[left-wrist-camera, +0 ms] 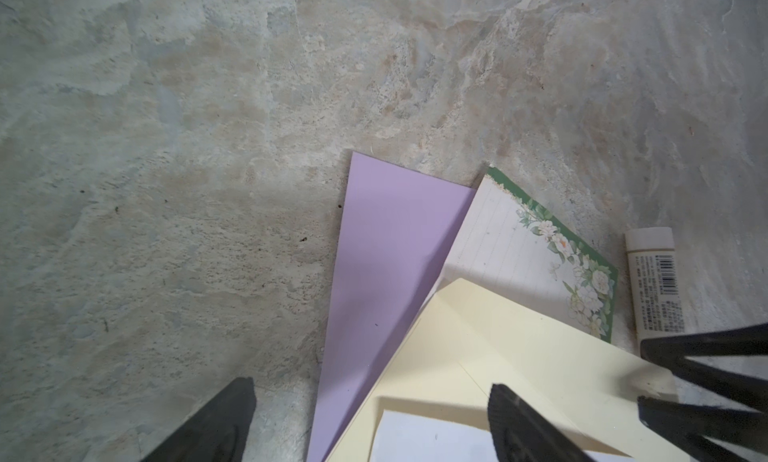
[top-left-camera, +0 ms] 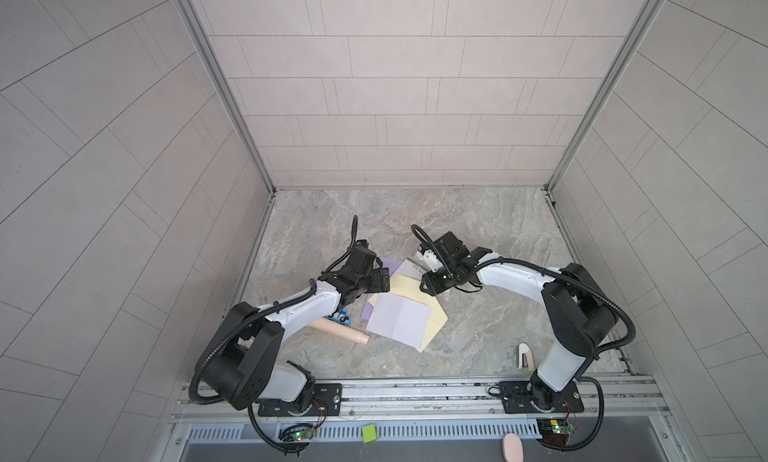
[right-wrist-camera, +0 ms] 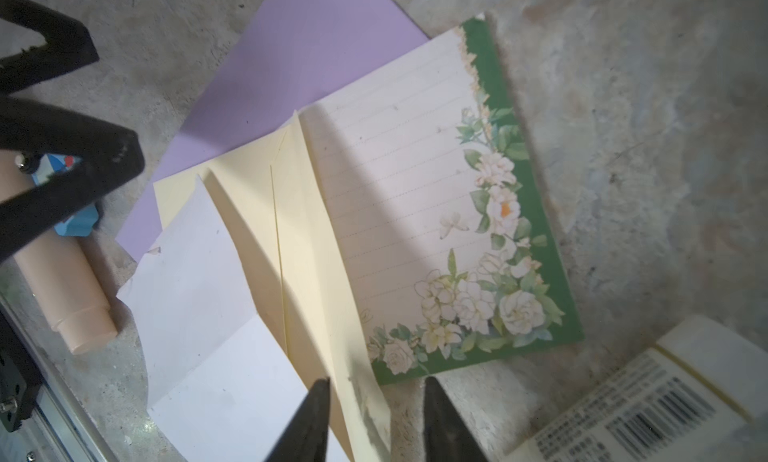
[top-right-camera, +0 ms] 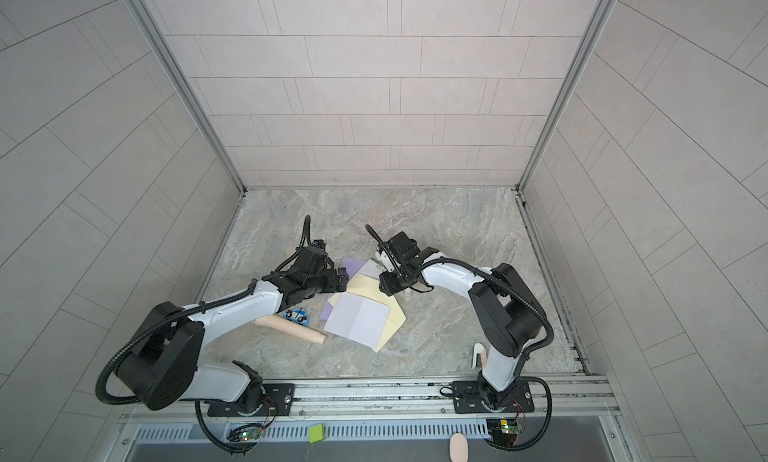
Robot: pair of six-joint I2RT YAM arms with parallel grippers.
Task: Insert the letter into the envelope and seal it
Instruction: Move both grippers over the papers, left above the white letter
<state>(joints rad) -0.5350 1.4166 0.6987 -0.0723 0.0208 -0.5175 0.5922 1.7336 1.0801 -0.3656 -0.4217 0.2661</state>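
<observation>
Mid-counter [top-left-camera: 415, 223], the letter [top-left-camera: 399, 320] lies on the envelope [top-left-camera: 434, 324]. The left claw [left-wrist-camera: 372, 385] hangs wide open over the envelope. The right claw [right-wrist-camera: 376, 381], jaws partly open, straddles the envelope's edge.

White letter [top-right-camera: 358, 320] atop yellow envelope [top-right-camera: 365, 284]

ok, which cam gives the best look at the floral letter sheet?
Right wrist: the floral letter sheet fills much of the picture, with its ruled lines and flower border clear and one edge under the yellow envelope. The left wrist view shows only part of it. Both top views show just a small sliver.
</observation>
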